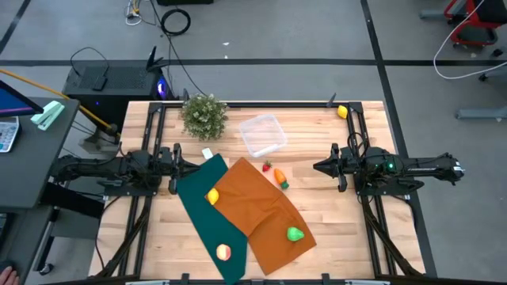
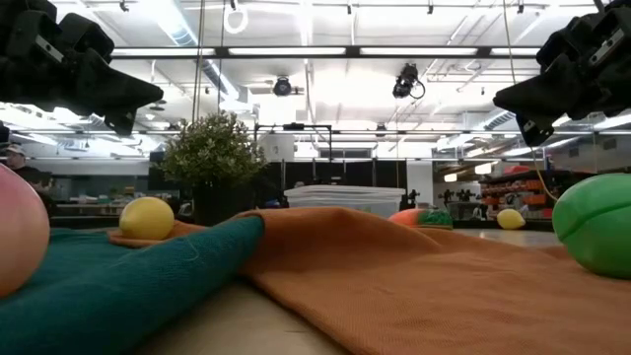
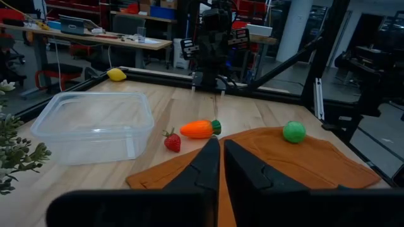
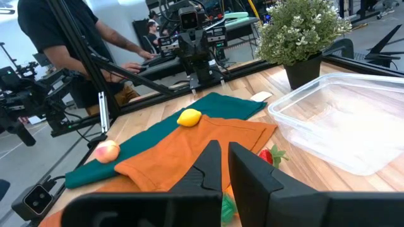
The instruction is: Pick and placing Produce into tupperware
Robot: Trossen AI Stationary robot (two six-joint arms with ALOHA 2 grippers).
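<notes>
Grey concrete floor and cables surrounded a pale wooden worktop (image 1: 333, 198) framed by black rails; no brand, label or legible writing appeared on anything in view. Both dark arms lay stretched level above the worktop, pointing inward at each other from opposite sides. The left end effector (image 1: 179, 169) hung over the edge of the green cloth (image 1: 202, 218), its fingers (image 3: 205, 167) pressed nearly together and gripping nothing. The right end effector (image 1: 318, 166) hovered over bare wood right of the produce, its fingers (image 4: 249, 170) drawn fully closed with no gap, empty.

An orange cloth (image 1: 261, 214) overlapped the green one across the middle of the worktop. A bushy potted plant (image 1: 204, 115) stood near the far edge, with the tupperware (image 1: 263, 134) just to its right, empty and lidless.

The produce lay scattered: a green piece (image 1: 295, 234) on the orange cloth's near corner, a peach-coloured piece (image 1: 224, 252) on the green cloth, a yellow lemon (image 1: 212, 196) where the cloths met, an orange carrot (image 1: 280, 176) and a small red strawberry (image 1: 267, 166) on wood between cloth and tupperware, and another yellow piece (image 1: 342, 112) at the far right corner.
</notes>
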